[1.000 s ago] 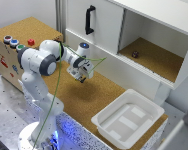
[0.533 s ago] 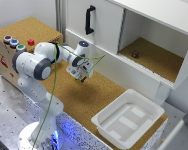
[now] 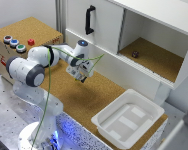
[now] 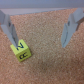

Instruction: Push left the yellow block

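In the exterior view, a cork-topped box with coloured buttons sits in the upper left of the frame. The Panda arm reaches from the left toward the centre, its gripper hanging over the cork table. A white tray lies lower right, and an open cabinet compartment is upper right. In the wrist view, the fingers stand spread wide apart, holding nothing; the yellow block lies on the cork just beside one fingertip.
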Controlling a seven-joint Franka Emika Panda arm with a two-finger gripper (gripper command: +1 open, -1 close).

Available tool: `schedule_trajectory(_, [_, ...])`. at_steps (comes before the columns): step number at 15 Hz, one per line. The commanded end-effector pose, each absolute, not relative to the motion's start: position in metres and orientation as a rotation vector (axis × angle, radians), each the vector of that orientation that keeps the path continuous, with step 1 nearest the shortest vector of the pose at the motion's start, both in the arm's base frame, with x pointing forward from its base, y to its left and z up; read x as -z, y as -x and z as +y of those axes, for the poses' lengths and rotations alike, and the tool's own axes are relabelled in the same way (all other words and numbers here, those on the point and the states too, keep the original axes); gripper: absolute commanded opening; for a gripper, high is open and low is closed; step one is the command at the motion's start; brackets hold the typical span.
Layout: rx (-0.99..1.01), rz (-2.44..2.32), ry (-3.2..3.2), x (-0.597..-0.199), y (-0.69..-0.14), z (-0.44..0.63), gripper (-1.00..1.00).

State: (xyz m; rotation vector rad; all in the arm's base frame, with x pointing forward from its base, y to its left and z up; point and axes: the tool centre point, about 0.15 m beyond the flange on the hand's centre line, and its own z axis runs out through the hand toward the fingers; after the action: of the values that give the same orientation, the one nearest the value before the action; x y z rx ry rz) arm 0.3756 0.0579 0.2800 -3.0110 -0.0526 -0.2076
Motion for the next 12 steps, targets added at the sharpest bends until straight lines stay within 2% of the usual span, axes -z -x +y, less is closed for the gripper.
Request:
schedule_trajectory(1, [0.242, -0.073, 3.009, -0.279, -0.367, 0.051, 1.0])
schedule_trajectory(6, [0.242, -0.073, 3.009, -0.279, -0.367, 0.051, 1.0])
schedule_trajectory(12, [0.284, -0.347, 2.972, -0.329, -0.377, 0.165, 1.0])
